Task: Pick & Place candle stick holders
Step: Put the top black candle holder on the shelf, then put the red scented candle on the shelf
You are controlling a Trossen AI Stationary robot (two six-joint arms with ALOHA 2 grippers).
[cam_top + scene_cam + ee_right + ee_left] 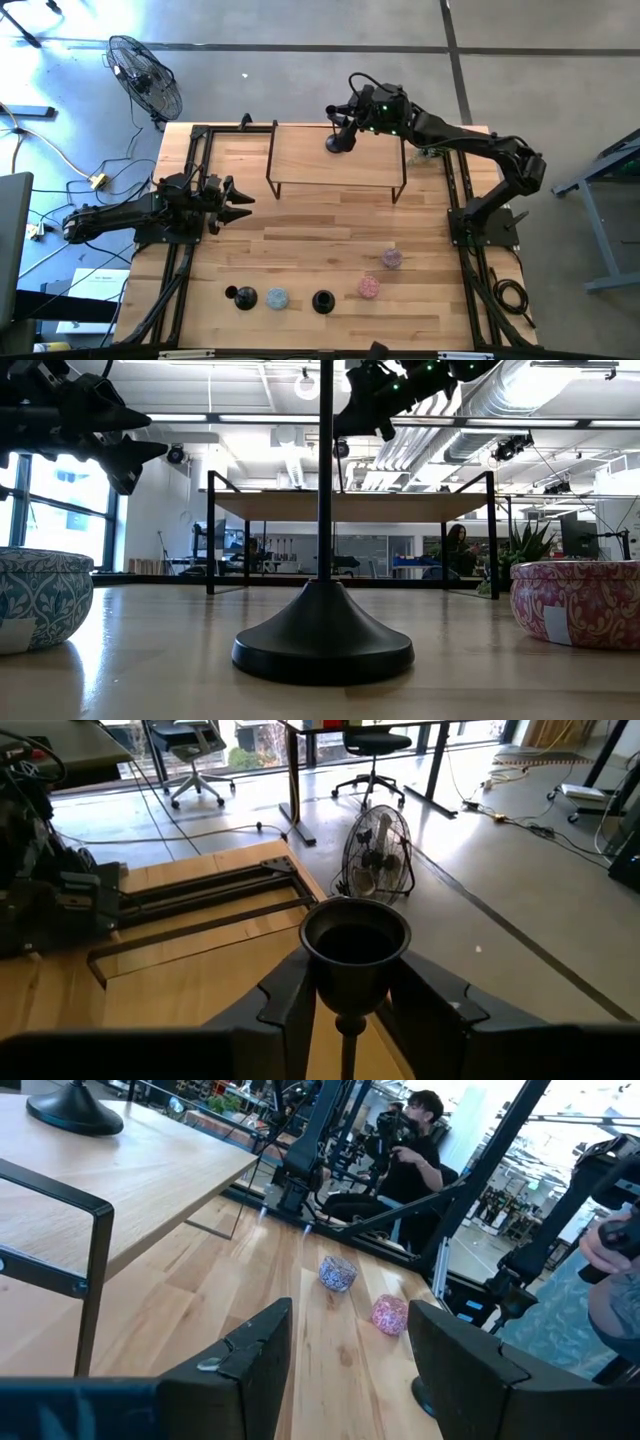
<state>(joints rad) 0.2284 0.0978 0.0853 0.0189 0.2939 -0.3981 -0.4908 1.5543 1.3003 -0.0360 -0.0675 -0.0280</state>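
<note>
Wood counter [300,250] has a small raised shelf [310,160]. Right tool [342,128] sits around a black candle holder [338,141] there, fingers loose. Left tool [238,199] waits, half open.

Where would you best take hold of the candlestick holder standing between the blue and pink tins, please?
Grip the candlestick holder by its thin upright stem, coming down from above: the flared base is too wide and low, and a blue tin and a pink tin flank it.

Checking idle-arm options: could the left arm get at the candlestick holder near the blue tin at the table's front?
Probably yes. The left pincer hangs open above bare wood, and nothing stands between it and that holder; the blue tin sits just beside it.
</note>
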